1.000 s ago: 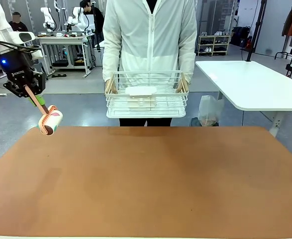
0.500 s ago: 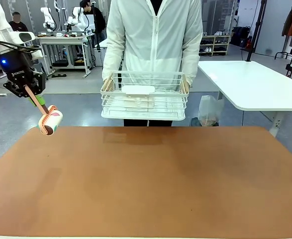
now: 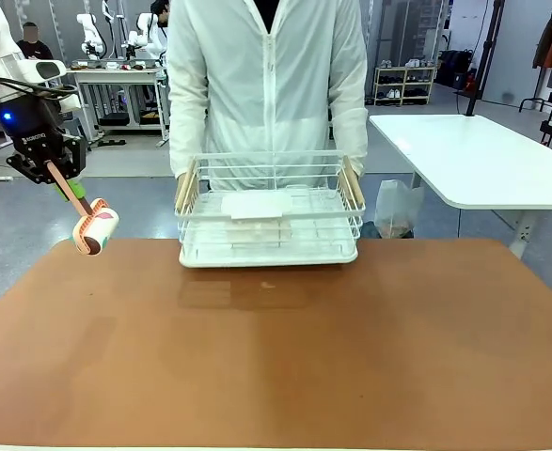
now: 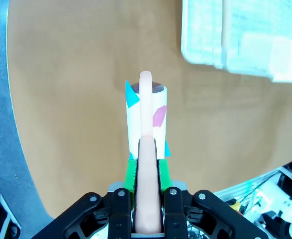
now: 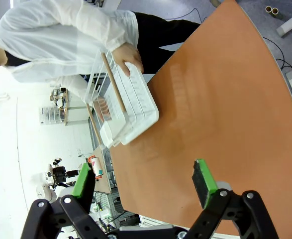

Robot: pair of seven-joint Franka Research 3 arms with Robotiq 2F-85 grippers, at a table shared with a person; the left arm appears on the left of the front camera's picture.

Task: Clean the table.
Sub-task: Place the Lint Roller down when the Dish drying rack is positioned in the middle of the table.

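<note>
Front view showed the left gripper (image 3: 57,174) pinching the pale handle of a lint roller (image 3: 95,230), jaws pressed tight against it, with the patterned roll hanging in the air above the table's (image 3: 285,366) far left corner and not touching the top. Across from the robot, a person in a white jacket (image 3: 266,85) held a white wire basket (image 3: 268,221) by its wooden side handles, the basket's base at or just over the far edge of the reddish-brown top; whether it rested there could not be told. Something flat and white lay inside the basket. A faint reflection showed on the table just in front of it.

From the left wrist camera, the green pads (image 4: 131,174) clamped the handle on both sides, and the roll (image 4: 146,117) pointed out over the brown surface, with the basket (image 4: 245,40) well off toward the upper right.

The right gripper (image 5: 146,184) stood with fingers spread wide and nothing between them, looking down on the table (image 5: 220,99) and the basket (image 5: 123,107) in the person's hand (image 5: 128,55).

By the look of it, cleaning had not begun: the roller was in hand but no pass over the top was under way, and the whole surface remained to be rolled.
</note>
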